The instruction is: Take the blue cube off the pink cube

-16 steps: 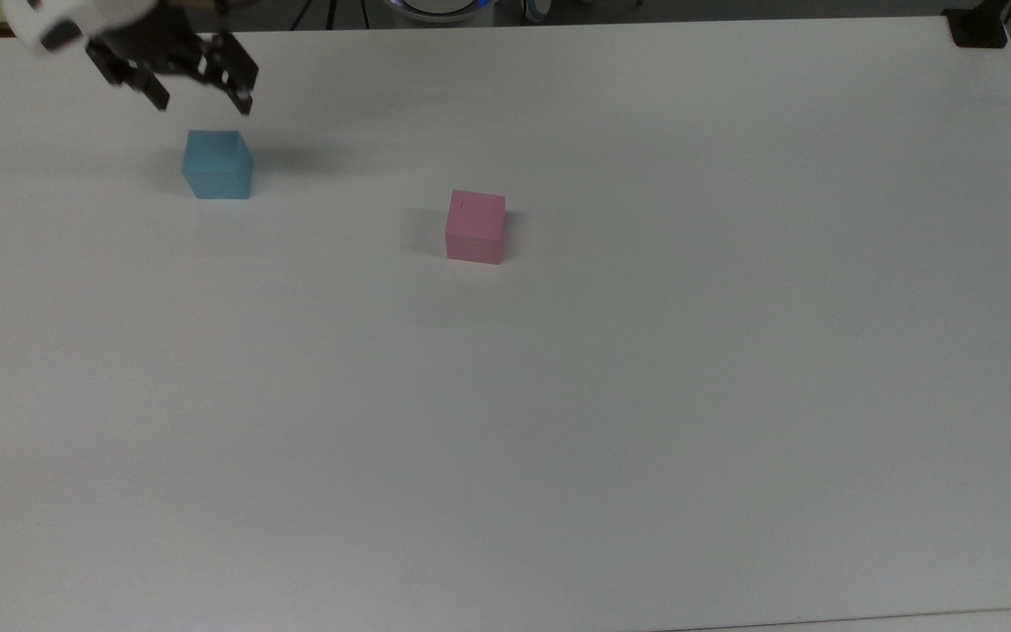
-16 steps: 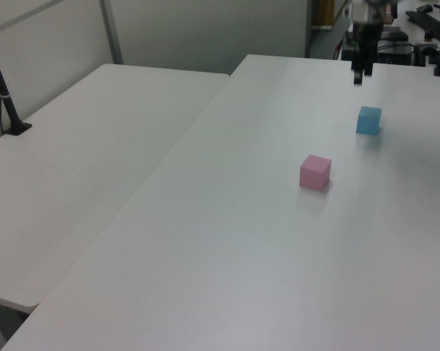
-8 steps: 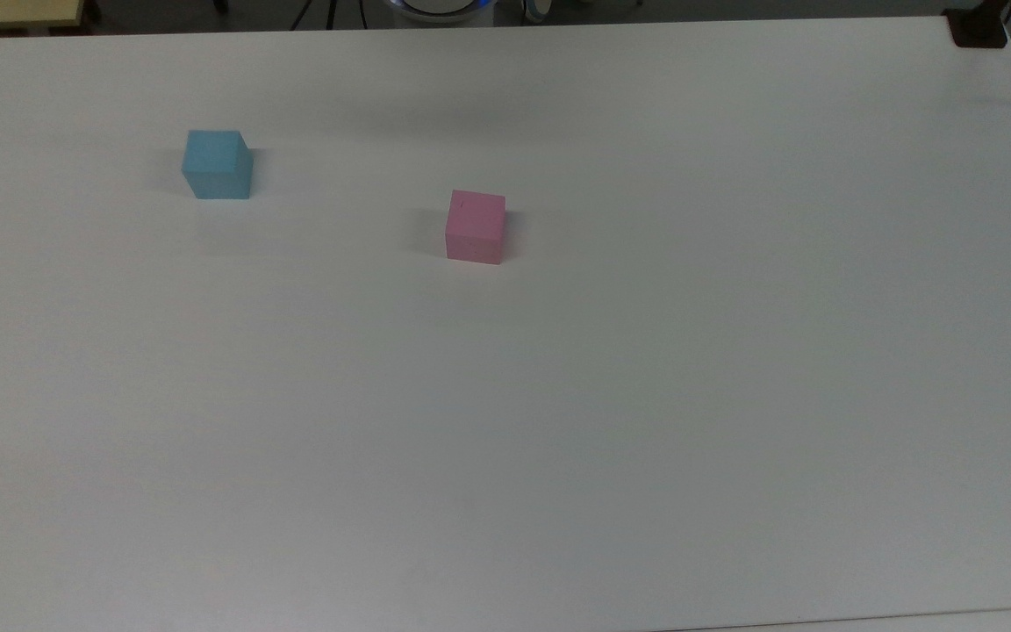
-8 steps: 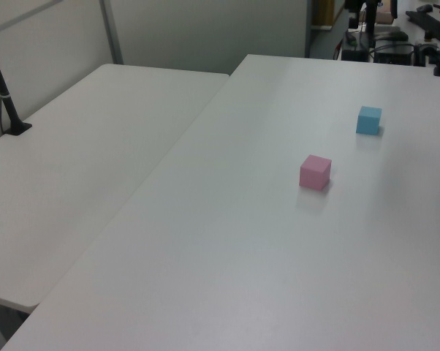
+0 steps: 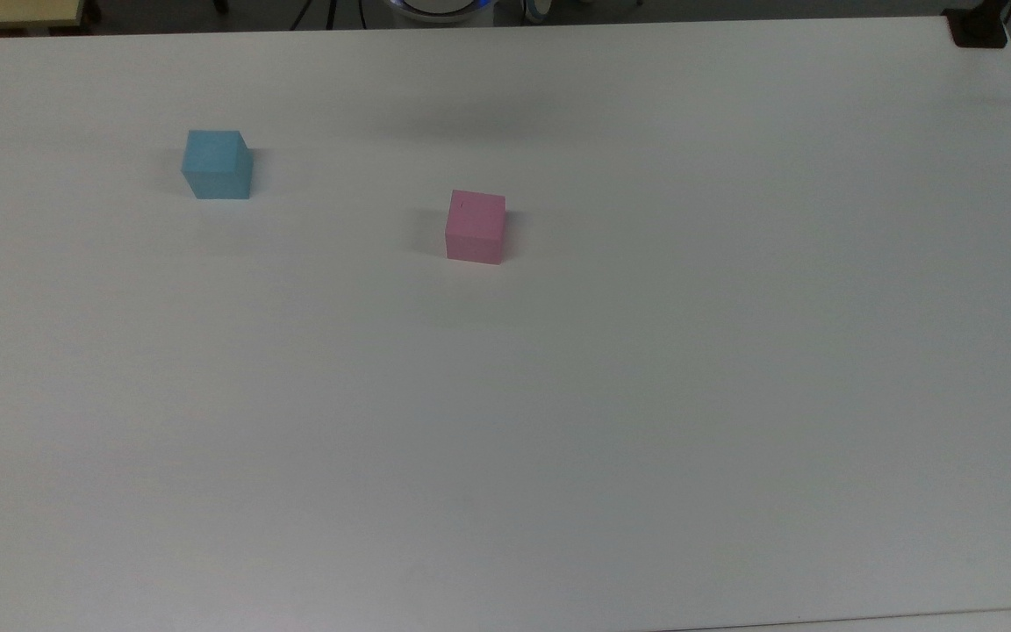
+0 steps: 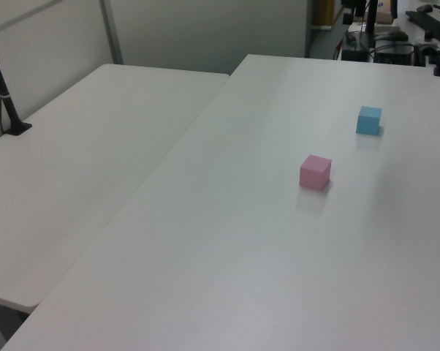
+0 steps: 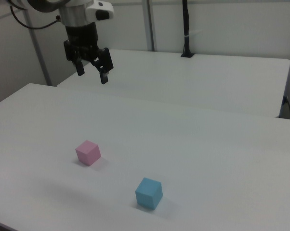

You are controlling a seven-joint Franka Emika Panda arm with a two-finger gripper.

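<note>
The blue cube (image 5: 218, 165) rests on the white table (image 5: 646, 395) at the top view's upper left, apart from the pink cube (image 5: 476, 226), which sits on the table nearer the middle. Both also appear in the left view, blue cube (image 6: 368, 120) and pink cube (image 6: 315, 172), and in the right view, blue cube (image 7: 149, 193) and pink cube (image 7: 88, 152). In the right view my gripper (image 7: 92, 72) hangs high above the table, well clear of both cubes, open with nothing between its fingers.
A second white table (image 6: 81, 175) adjoins at the left view's left, with a black post (image 6: 4, 95) clamped to its edge. A black clamp (image 5: 978, 28) sits on the table corner at the top view's upper right. Cables and equipment (image 6: 395, 44) lie beyond the far edge.
One second ago the open gripper hovered just above the blue cube; it has since risen out of the top view and to the top edge of the left view. Both cubes stayed where they were.
</note>
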